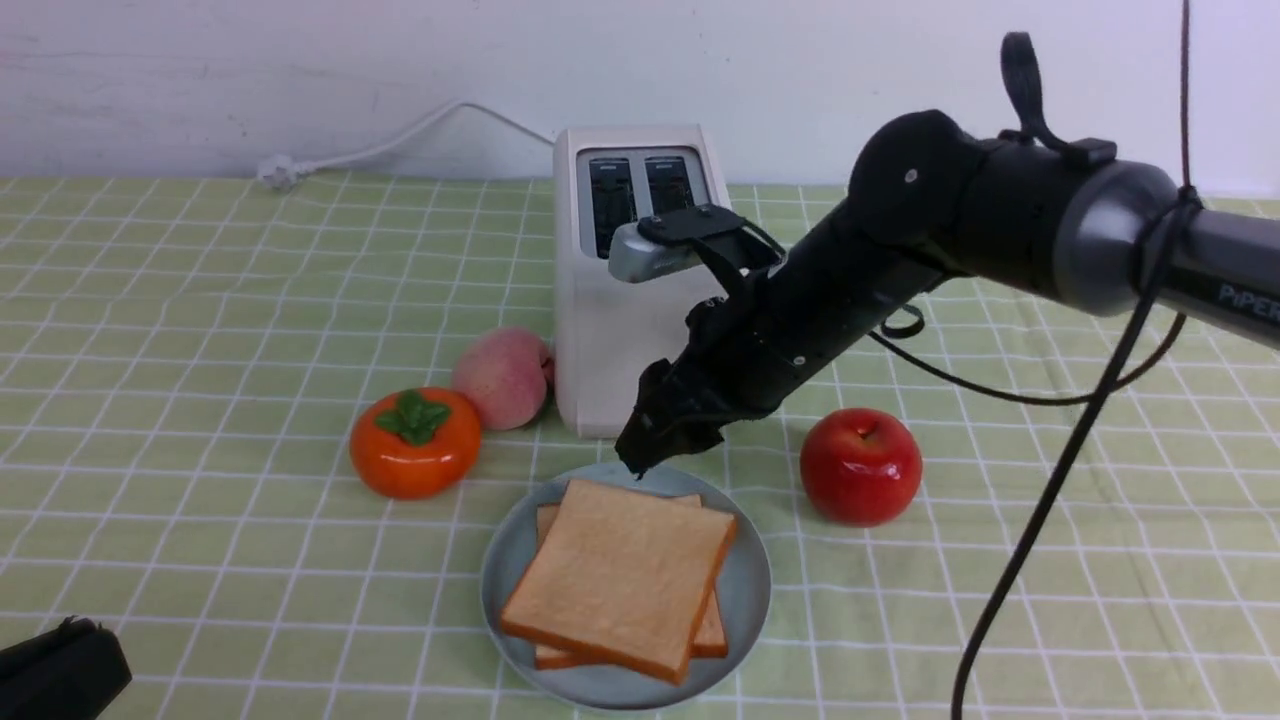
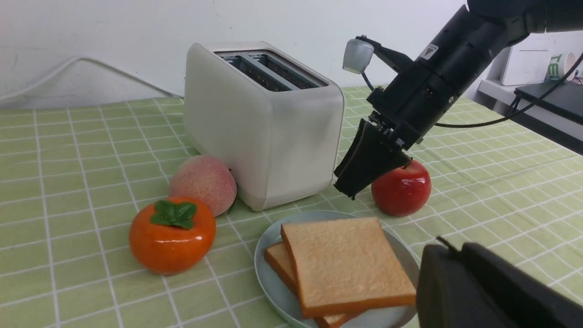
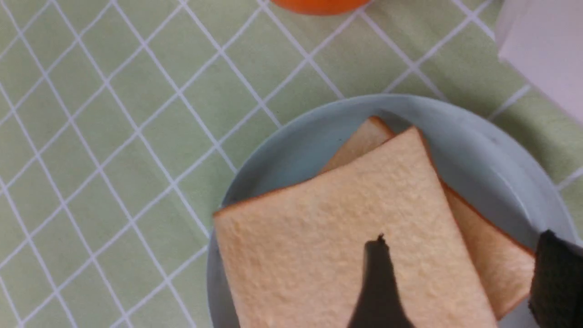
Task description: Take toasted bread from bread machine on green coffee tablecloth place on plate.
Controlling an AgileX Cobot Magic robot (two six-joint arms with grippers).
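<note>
A light green cloth [image 1: 200,300] carries a grid of thin white lines. The boxy two-slot toaster [image 1: 610,340] is cream-white, with a grey slot surround, dark slots and a white power cord [image 1: 277,172]. In front of the toaster, a round, shallow, pale blue-grey plate [image 1: 750,590] holds two square toast slices [image 1: 620,580], pale tan with orange-brown crusts. Left of the toaster are a pink-blushed peach [image 1: 500,378] and a glossy orange persimmon [image 1: 415,445] with a green leaf cap. To the right is a shiny red apple [image 1: 860,465]. The right gripper [image 1: 645,455] is black.
</note>
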